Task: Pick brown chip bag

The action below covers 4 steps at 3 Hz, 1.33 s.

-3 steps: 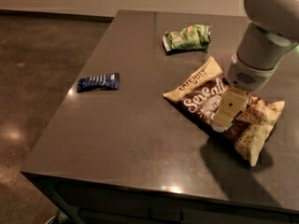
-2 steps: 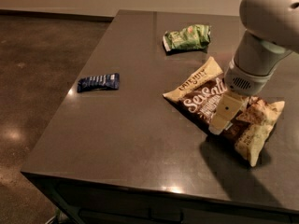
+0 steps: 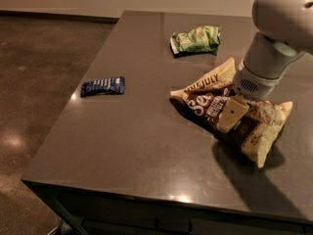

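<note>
Brown chip bag point(image 3: 203, 106) right-of-centre on counter point(image 3: 137, 151), long axis diagonal from upper left to lower right. Gripper point(image 3: 234, 116) directly over its middle, touching; grip state: cannot tell.

The claw point(image 3: 233, 116) is hanging low over the middle of the brown chip bag point(image 3: 203, 104), with the arm point(image 3: 274, 43) reaching in from the upper right. The bag is lying on the worktop point(image 3: 137, 151), right side. A green bag point(image 3: 195, 39) is lying beyond it. A dark-blue packet point(image 3: 103, 86) is resting well apart, near the left edge.
</note>
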Each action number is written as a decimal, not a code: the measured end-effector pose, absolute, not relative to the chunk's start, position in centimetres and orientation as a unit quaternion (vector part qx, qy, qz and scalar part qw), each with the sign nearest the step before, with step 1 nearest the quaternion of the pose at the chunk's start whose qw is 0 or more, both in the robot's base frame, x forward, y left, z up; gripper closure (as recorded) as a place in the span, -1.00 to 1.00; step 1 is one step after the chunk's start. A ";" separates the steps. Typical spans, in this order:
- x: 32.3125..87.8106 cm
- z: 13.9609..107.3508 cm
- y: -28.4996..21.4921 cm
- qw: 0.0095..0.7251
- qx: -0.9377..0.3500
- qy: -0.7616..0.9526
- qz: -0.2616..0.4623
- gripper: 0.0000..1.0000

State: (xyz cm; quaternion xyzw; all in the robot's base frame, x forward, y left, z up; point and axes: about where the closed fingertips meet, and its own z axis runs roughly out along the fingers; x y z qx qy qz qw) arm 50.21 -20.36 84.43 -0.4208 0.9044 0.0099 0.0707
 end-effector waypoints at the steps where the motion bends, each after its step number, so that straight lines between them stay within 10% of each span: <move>1: 50.5 84.8 -19.5 0.077 -0.421 0.903 0.025 0.41; 2: 51.6 86.3 -17.1 0.100 -0.440 0.892 0.042 0.86; 4: 56.5 89.8 -8.5 0.142 -0.529 0.833 0.078 0.95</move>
